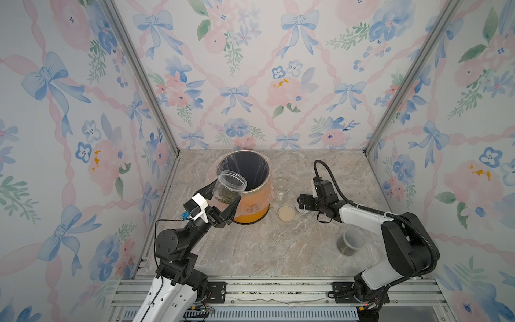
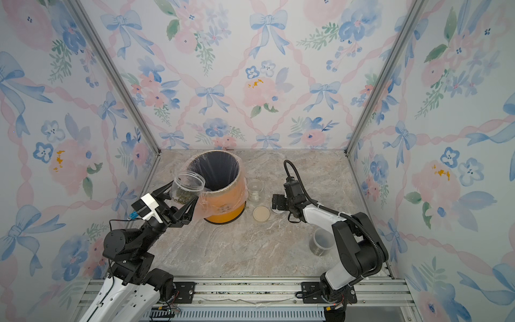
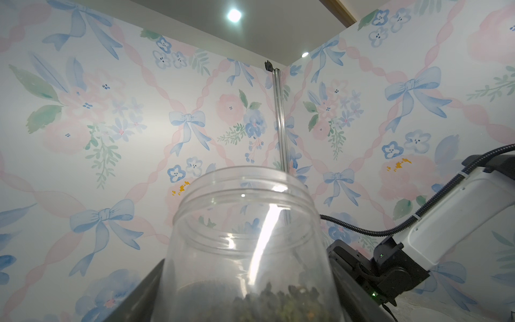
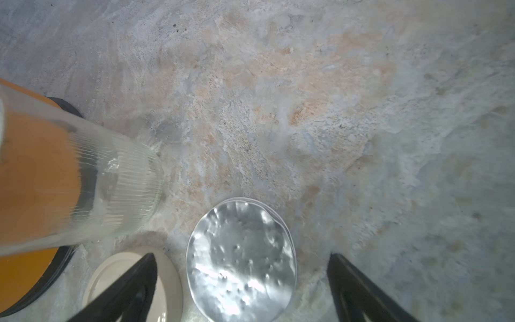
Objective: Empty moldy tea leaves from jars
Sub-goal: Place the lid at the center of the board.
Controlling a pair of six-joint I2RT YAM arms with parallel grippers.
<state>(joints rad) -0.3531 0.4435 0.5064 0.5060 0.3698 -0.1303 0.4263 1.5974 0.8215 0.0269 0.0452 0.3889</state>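
Clear jar [image 1: 230, 182], crumbly tea leaves [image 1: 224, 195], clamped in left jaws; right jaws apart above silver lid [image 4: 241, 259].

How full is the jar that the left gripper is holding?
Partly full: tea leaves cover only the bottom of the lidless jar, which the left gripper holds beside the orange bin.

The bin [image 1: 252, 212] stands toward the table's [image 1: 264, 251] twelve o'clock. At its eight o'clock rim hangs a raised jar [image 1: 228, 185]. At three stands a bare jar [image 1: 281, 189], at four lies one lid [image 1: 286, 213], another lid [image 4: 239, 259] just at that one's three, and a lidded jar [image 1: 350, 242] sits well apart toward five.
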